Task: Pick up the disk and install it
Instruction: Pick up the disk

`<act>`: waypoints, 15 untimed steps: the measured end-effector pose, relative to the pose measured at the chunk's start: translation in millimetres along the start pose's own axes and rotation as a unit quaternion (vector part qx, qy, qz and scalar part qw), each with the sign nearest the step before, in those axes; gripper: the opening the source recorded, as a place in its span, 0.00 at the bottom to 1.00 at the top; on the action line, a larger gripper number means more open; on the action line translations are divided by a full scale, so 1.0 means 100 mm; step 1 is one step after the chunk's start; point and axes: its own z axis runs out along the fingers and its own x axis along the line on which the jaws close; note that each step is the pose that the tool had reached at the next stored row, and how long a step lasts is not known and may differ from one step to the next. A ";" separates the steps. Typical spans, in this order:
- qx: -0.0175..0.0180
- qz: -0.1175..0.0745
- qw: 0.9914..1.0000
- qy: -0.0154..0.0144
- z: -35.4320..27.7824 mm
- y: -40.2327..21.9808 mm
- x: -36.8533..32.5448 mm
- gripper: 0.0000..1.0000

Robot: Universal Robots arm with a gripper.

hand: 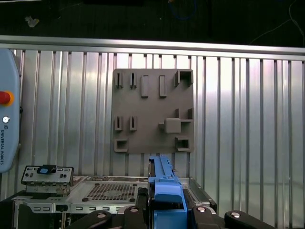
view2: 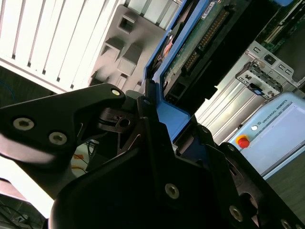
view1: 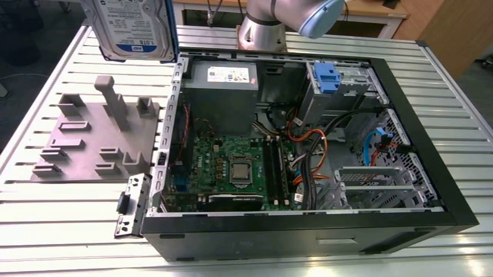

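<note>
The disk (view1: 131, 27), a silver hard drive with a white-and-blue label in a blue carrier bracket, hangs upright in the air at the exterior view's upper left, above the table's far edge and clear of the computer case (view1: 431, 190). In both wrist views my gripper (view2: 157, 114) (hand: 164, 210) is shut on the blue carrier. The black fingers (view2: 90, 107) press its edge from either side, and the disk's (view2: 200, 43) green circuit-board side shows beyond them. The carrier's blue edge (hand: 164, 183) sticks out between the fingers.
The open case lies on its side on the slatted metal table (view1: 462, 92), showing the motherboard (view1: 231, 167) and a drive cage with a blue clip (view1: 327, 78). A grey fixture plate (view1: 92, 138) (hand: 152, 112) lies beside it. The arm's base (view1: 266, 29) stands behind the case. A pendant (hand: 7, 114) sits nearby.
</note>
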 end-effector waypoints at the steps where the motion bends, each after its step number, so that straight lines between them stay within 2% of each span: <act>1: 0.000 0.000 1.000 0.000 0.000 -0.002 0.000 0.37; 15: 0.000 0.000 1.000 0.000 -0.002 -0.040 0.000 0.37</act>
